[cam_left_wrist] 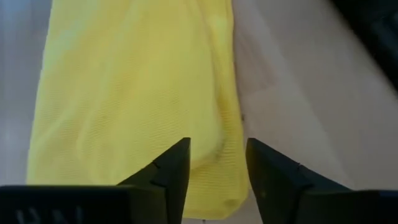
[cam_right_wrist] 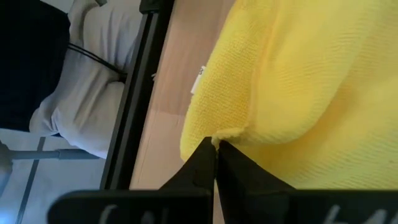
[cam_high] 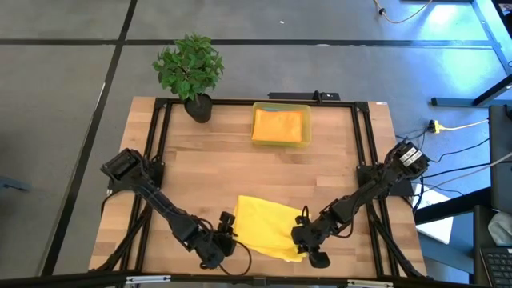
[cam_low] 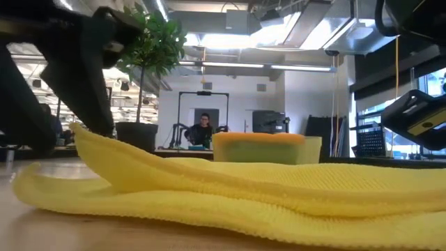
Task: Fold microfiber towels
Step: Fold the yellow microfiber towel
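From above, the yellow towel (cam_high: 268,228) lies on the bench (cam_high: 240,172) between the left jaws (cam_high: 226,240) and right jaws (cam_high: 308,244). Left wrist view: jaws spread, towel (cam_left_wrist: 137,93) just beyond, ungripped. Right wrist view: jaws pressed together, pinching the towel's (cam_right_wrist: 298,87) edge.

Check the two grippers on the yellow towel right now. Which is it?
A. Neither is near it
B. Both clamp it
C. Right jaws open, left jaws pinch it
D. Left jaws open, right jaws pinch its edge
D: the left gripper shows a gap over the yellow towel, while the right gripper is closed on its edge.
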`<state>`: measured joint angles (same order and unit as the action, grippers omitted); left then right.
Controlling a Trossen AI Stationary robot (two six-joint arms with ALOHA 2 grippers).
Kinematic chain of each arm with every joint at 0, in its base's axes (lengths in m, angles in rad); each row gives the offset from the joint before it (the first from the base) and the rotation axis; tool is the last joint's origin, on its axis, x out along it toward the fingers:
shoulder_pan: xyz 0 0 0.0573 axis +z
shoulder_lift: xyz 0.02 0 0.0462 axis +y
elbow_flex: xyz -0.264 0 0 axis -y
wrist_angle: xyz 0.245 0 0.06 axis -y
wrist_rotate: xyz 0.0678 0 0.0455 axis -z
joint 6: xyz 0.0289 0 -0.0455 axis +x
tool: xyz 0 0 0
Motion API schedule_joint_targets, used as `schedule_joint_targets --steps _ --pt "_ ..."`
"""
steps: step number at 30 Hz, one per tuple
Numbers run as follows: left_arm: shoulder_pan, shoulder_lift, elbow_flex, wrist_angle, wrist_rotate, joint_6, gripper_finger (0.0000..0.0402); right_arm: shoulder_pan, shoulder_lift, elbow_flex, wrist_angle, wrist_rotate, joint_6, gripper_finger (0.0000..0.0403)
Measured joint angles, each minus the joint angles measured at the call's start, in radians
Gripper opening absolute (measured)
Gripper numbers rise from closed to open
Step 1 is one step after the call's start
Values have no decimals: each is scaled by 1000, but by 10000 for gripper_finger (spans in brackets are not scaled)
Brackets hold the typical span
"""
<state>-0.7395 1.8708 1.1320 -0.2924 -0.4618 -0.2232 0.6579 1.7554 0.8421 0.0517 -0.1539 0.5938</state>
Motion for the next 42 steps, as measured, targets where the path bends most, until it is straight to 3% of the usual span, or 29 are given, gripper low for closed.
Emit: schedule_joint_targets --steps 12,16,21,25,33,38,42 --pt "9 11 0 -12 -18 20 143 0 0 0 -2 5 11 10" --pt "9 11 0 -37 -32 68 100 0 0 1 -25 52 60 10" --pt "22 11 0 -103 -36 72 14 0 0 1 -13 33 59 10" --pt "27 11 0 -130 -47 73 3 0 0 1 -8 21 58 10" --pt "31 11 0 -116 54 -6 3 0 0 1 -5 21 58 10" --pt "16 11 14 -109 87 -41 44 0 0 1 -5 21 59 16" --pt "-1 11 27 -75 39 -62 79 0 0 1 -3 26 59 19"
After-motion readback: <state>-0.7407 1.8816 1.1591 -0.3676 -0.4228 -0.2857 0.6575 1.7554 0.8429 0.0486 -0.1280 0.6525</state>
